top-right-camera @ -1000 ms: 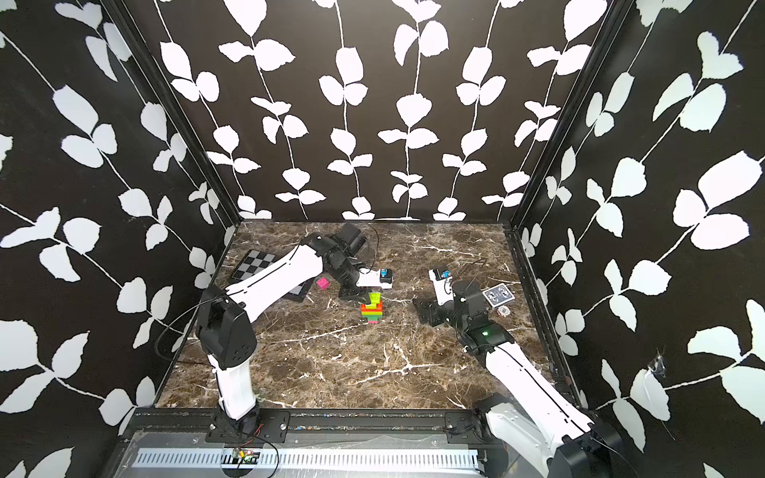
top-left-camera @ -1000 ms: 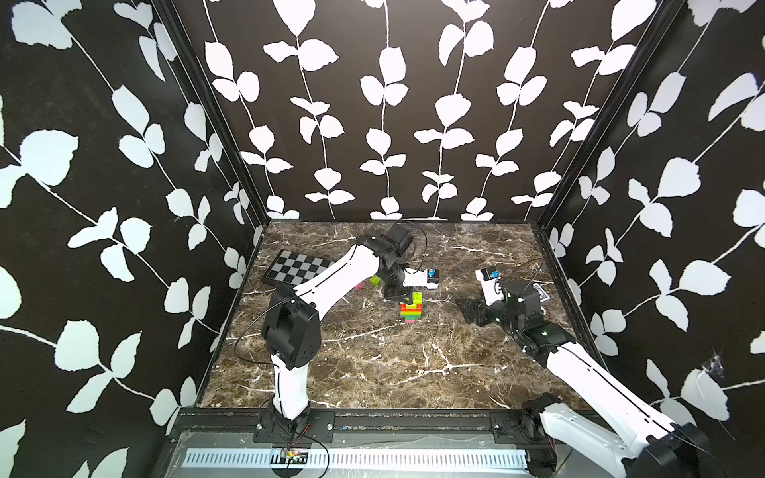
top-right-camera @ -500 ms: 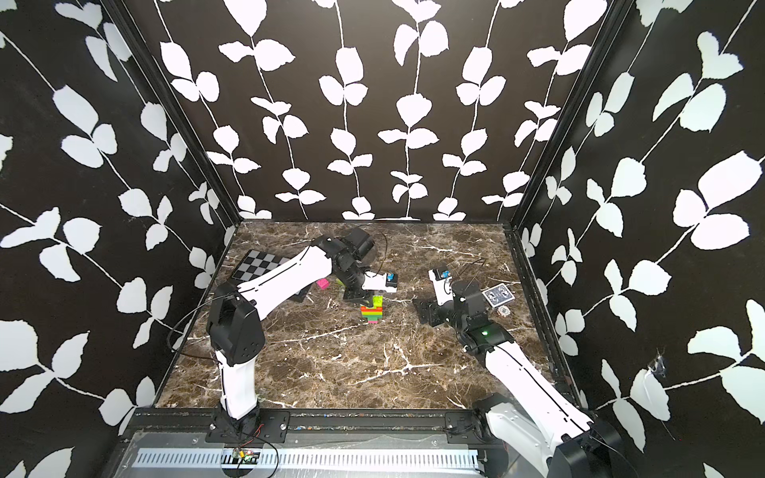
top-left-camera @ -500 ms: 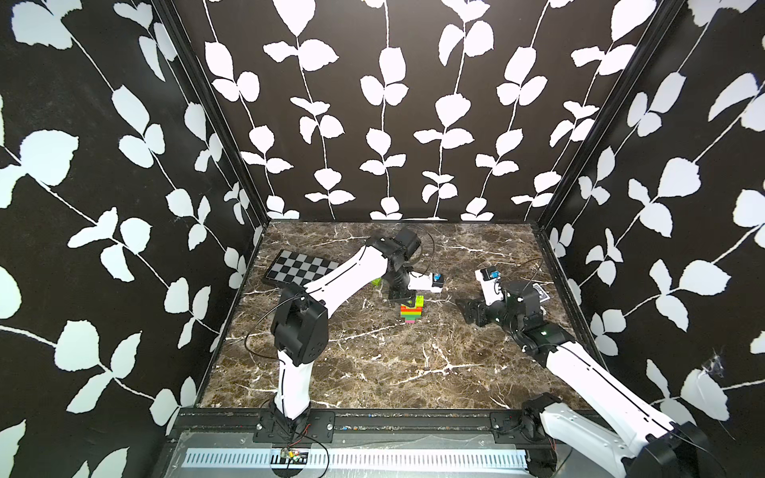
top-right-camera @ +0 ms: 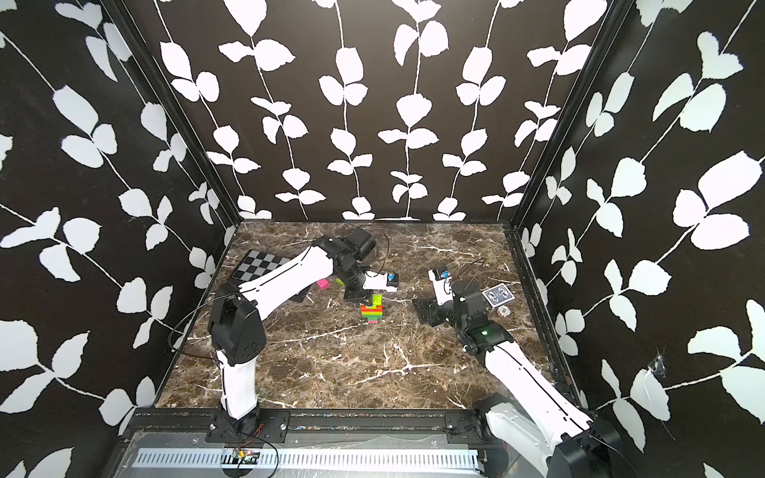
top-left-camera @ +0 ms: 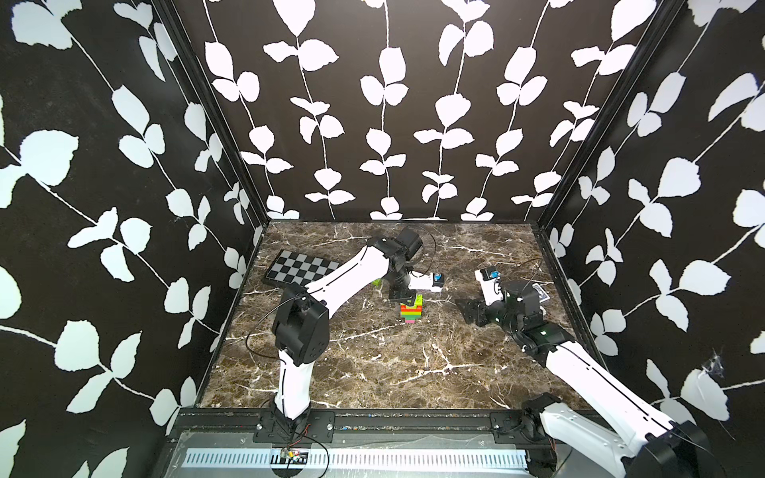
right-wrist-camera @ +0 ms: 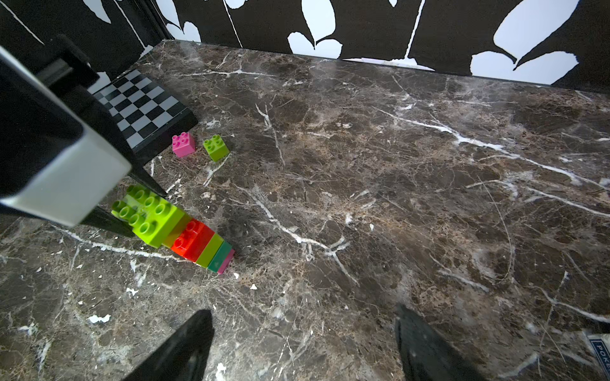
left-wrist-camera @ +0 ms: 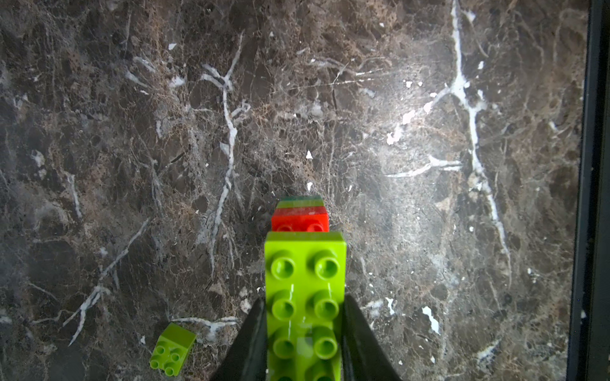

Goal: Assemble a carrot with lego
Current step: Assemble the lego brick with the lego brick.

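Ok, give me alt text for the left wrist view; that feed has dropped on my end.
The left gripper is shut on a long lime brick, studs facing the camera, its far end against the red end of the carrot on the marble table. A small lime brick lies loose on the marble nearby, touching nothing.

Long reach from the left arm (top-left-camera: 343,277), stretched out from its base, wrist tipped straight down. The left gripper (top-left-camera: 402,294) is clamped tight on the lime brick (left-wrist-camera: 305,290), one black finger (left-wrist-camera: 251,343) pressed to each side. Over on the other side the right arm (top-left-camera: 588,372) sits low, wrist folded, and the right gripper (right-wrist-camera: 303,343) is spread wide and empty.
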